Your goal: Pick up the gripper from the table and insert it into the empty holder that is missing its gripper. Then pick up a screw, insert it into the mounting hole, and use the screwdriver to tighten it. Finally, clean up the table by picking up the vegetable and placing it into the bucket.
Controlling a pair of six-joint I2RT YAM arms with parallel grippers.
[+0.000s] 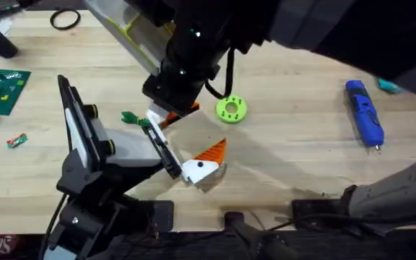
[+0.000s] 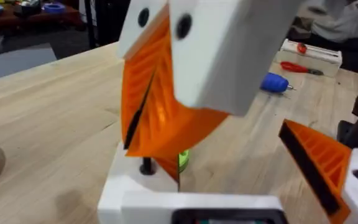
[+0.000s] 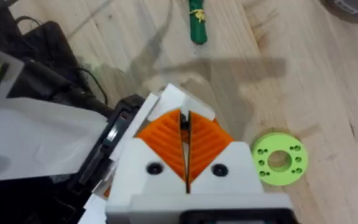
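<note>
Right pincer (image 3: 185, 127), pads pressed shut, hung just above the left arm's holder (image 1: 166, 155); the screwdriver (image 1: 365, 113) lay well off rightward on the surface (image 1: 287, 159), tip toward the bases, nearer that arm.

The vegetable (image 3: 197, 23) is cut off by the picture's edge beyond the right fingers (image 3: 166, 146). The screwdriver (image 2: 275, 83) is half hidden behind the blurred white gripper (image 2: 229, 50).

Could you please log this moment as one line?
right gripper: shut, by left gripper | screwdriver, vegetable: on table
</note>
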